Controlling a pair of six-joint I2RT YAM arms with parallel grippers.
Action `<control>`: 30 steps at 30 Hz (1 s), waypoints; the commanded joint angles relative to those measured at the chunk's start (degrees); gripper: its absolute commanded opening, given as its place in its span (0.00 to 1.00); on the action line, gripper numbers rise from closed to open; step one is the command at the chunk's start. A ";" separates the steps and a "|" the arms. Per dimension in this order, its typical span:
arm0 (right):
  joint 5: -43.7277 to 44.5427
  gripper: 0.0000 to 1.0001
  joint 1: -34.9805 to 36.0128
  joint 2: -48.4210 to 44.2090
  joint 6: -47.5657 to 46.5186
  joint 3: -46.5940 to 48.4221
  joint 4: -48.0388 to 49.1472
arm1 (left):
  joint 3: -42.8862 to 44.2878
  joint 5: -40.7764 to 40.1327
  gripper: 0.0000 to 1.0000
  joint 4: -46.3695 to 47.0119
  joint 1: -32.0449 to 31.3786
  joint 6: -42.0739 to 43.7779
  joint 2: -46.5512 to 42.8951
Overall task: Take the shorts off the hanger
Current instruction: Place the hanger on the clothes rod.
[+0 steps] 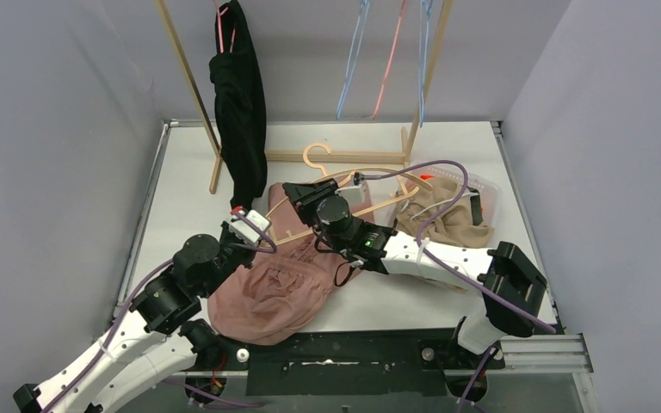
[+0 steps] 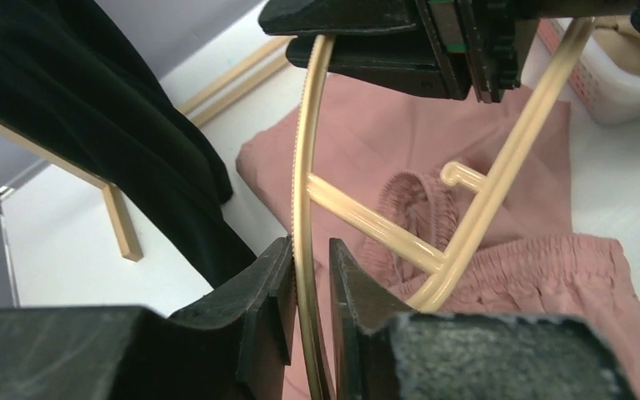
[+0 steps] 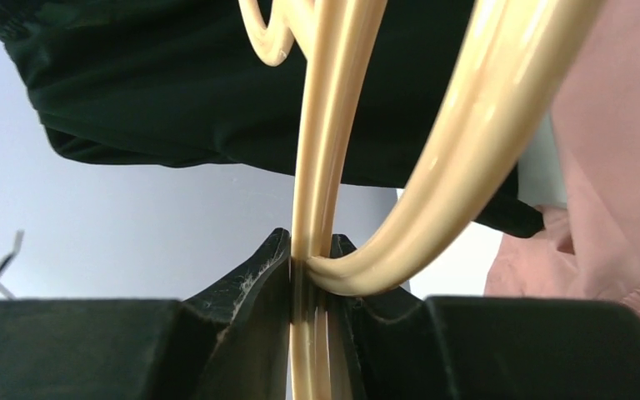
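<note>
Two claws are on one hanger (image 2: 500,167), so you are mid-step: the pale plastic frame is being held over the pink shorts (image 1: 267,297). (spotter)

Where exactly are the shorts lying? (operator)

You have them heaped on the counter (image 1: 189,198) under both wrists. The gathered waistband is bunched just beneath the hanger's crossbar. I cannot tell from here whether any fabric is looped over that bar. (spotter)

And the grips? (operator)

Your right claw (image 3: 310,258) is pinched tight on the hanger's rod, with both pads pressing it and no gap showing. Your left claw (image 2: 308,267) sits close around the thin curved bar, but a sliver of space shows on one side. I cannot say whether it clamps the bar or only brackets it. (spotter)

What does the next move ask of me? (operator)

My judgement is that you should let the right claw carry the frame up and away while the shorts stay down. Lift slowly and watch the waistband. If it rises with the bar, the cloth is snagged and needs a tug from the left side. Mind the black garment (image 1: 239,112) hanging just behind, and the basket (image 1: 491,194) to your right. (spotter)
</note>
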 commanded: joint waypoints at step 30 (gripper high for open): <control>-10.16 0.00 -3.09 -8.69 -17.49 -17.12 23.29 | 10.43 52.31 0.80 -3.45 27.26 -25.80 12.93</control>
